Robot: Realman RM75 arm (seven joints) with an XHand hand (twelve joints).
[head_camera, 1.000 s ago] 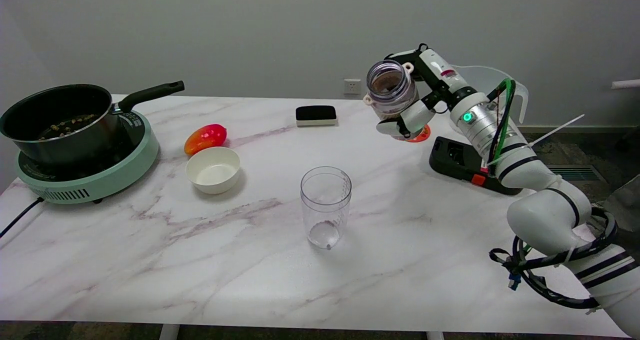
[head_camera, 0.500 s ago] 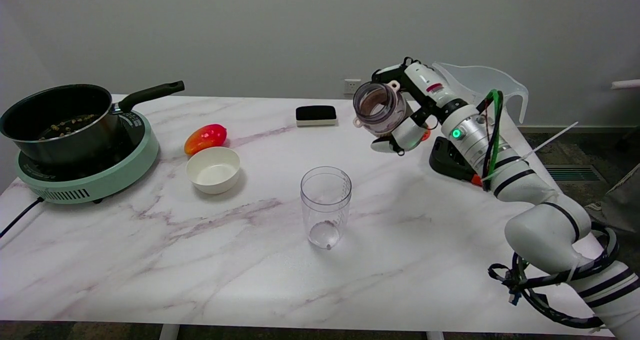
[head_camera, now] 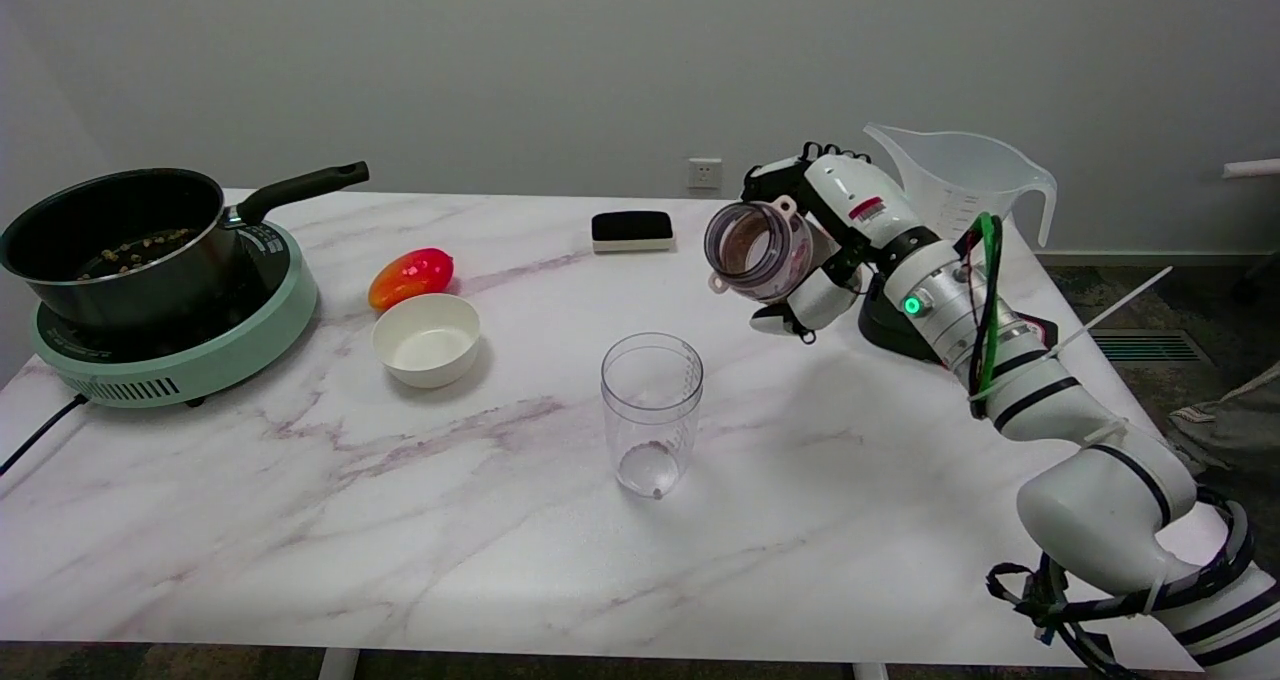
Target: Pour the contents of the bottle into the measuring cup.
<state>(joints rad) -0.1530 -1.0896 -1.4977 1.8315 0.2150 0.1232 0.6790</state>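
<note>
My right hand [head_camera: 825, 245] holds a clear open-mouthed bottle [head_camera: 757, 251] in the air, tilted so its mouth faces left and toward the camera; brown contents show inside. The bottle hangs above and to the right of a clear measuring cup [head_camera: 651, 412], which stands upright on the marble table [head_camera: 300, 520] near its middle. Only a small dark trace lies at the cup's bottom. The fingers wrap the bottle's far side and are partly hidden.
A black pot [head_camera: 115, 240] sits on a green cooker [head_camera: 175, 345] at the left. A red-orange pepper [head_camera: 411, 276] and a white bowl [head_camera: 427, 339] lie left of the cup. A black block [head_camera: 632, 230], a black device [head_camera: 895, 325] and a large clear jug [head_camera: 960, 180] are further back and right.
The hand has carried the bottle left and down toward the cup and tipped its mouth further over. The measuring cup has not moved.
</note>
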